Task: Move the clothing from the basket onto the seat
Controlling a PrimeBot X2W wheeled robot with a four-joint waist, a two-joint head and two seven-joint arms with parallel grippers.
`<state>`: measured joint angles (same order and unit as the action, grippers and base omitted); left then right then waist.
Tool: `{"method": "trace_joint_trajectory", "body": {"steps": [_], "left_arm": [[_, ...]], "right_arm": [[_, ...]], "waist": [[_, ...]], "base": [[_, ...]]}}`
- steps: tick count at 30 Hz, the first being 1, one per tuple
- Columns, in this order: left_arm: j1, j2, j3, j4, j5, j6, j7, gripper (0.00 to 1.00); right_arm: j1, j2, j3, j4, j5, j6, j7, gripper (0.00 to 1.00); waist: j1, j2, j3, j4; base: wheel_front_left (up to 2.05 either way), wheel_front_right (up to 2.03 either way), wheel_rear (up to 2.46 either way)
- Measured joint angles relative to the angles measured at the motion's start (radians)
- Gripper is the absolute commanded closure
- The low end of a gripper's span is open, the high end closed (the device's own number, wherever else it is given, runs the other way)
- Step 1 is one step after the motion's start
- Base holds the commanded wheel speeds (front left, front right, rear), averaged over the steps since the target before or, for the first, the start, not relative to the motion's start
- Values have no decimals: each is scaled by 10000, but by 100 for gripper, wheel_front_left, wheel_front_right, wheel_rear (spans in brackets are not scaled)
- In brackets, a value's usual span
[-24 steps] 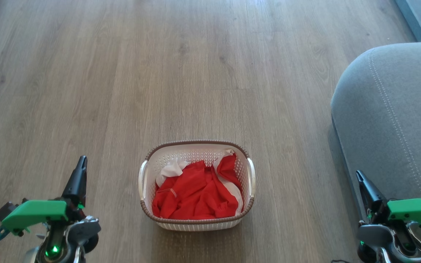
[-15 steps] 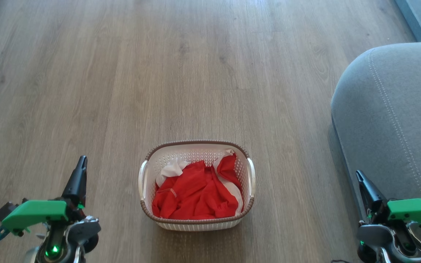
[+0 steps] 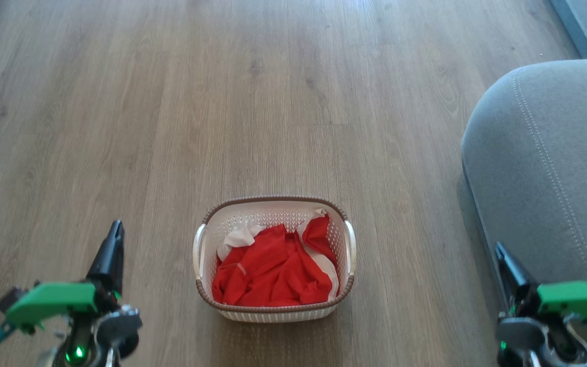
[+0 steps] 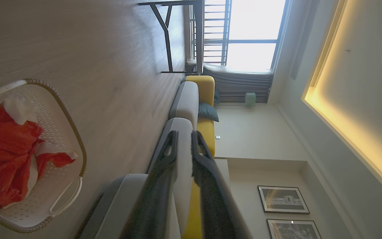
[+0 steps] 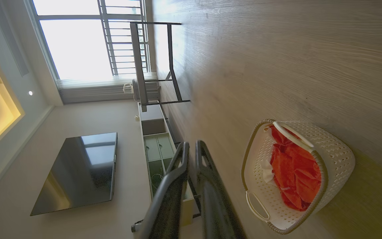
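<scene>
1. Currently, the red and white clothing (image 3: 273, 275) is lying bunched inside the basket (image 3: 273, 312), which is sitting on the wooden floor (image 3: 222, 102) at the lower centre of the head view. Nothing is resting on the grey seat (image 3: 553, 168) at the right edge of the frame.
2. At the lower left, the left claw (image 3: 115, 228) is hovering with its fingers pressed together, gripping nothing, well apart from the basket.
3. At the lower right, the right claw (image 3: 499, 250) is hovering likewise closed and empty, just beside the seat's front edge.
4. Judging by this, the task is only starting, and a claw is going to need opening before it reaches in.
5. What is risking trouble:
   - A closed claw coming down would be pushing the cloth flat rather than catching it.
   - Fingers snagging the perforated wall or a handle (image 3: 351, 247) could be dragging or tipping the light basket.
   - Pinching one thin fold could be leaving clothing behind, or letting it slip to the floor on the way across.
   - The right arm, swinging from so near, could be bumping the seat.
</scene>
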<state>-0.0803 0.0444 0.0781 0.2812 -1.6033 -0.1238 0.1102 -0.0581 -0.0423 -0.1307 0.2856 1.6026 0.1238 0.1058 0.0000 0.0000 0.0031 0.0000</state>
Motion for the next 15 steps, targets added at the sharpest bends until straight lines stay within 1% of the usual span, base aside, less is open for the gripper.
{"method": "trace_joint_trajectory", "body": {"steps": [5, 15], "left_arm": [[459, -31, -52, 663, 4, 12, -12, 0], [593, -38, -314, 669, 23, 12, -238, 0]], "right_arm": [[420, 69, 46, 610, 0, -2, -12, 0], [540, 69, 61, 368, -102, -2, -123, 0]], "waist": [[0, 0, 0, 0], [0, 0, 2, -10]], "base": [[0, 0, 0], [0, 0, 0]]}}
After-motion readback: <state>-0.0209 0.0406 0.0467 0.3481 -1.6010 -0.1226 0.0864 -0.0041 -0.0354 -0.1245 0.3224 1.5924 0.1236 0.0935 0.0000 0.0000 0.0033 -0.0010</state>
